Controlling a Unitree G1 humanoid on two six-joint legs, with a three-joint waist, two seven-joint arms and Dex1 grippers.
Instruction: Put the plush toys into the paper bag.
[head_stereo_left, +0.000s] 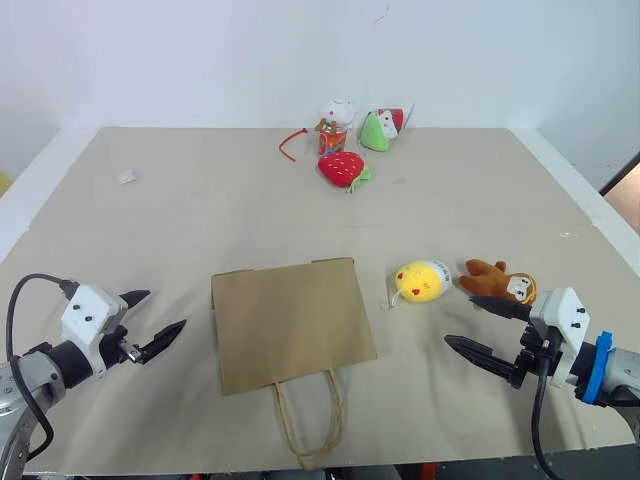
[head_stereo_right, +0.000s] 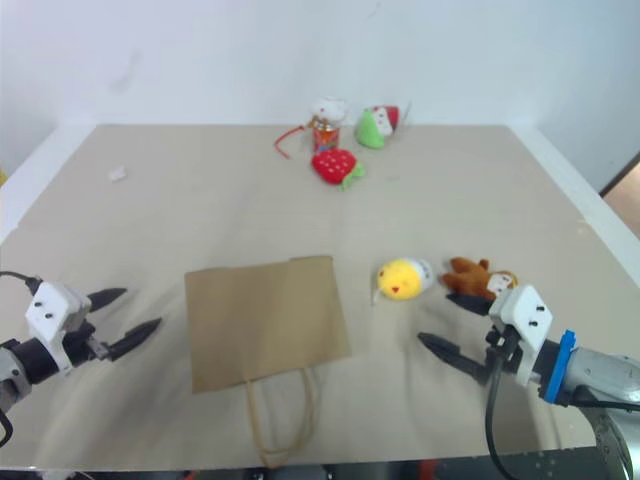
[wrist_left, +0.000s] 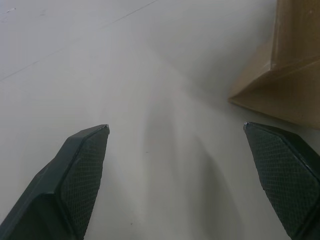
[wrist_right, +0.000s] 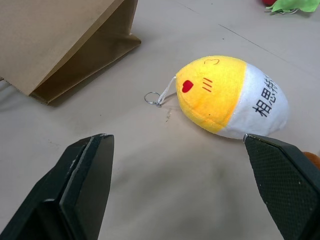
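Observation:
The brown paper bag (head_stereo_left: 290, 322) lies flat in the middle of the table, its cord handles toward the near edge. To its right lies the yellow egg-shaped chick plush (head_stereo_left: 423, 281), and beside that the brown animal plush (head_stereo_left: 498, 280). My right gripper (head_stereo_left: 468, 322) hovers open just in front of the two toys, with nothing between its fingers; the right wrist view looks onto the chick (wrist_right: 230, 97). My left gripper (head_stereo_left: 160, 318) stands open and empty to the left of the bag, whose corner (wrist_left: 285, 75) shows beyond its fingers.
At the back of the table sit a red strawberry plush (head_stereo_left: 342, 168), a white figure (head_stereo_left: 335, 122) and a green plush (head_stereo_left: 378, 129), with a red cord beside them. A small white scrap (head_stereo_left: 126, 176) lies at the far left. The table's near edge runs just below the bag handles.

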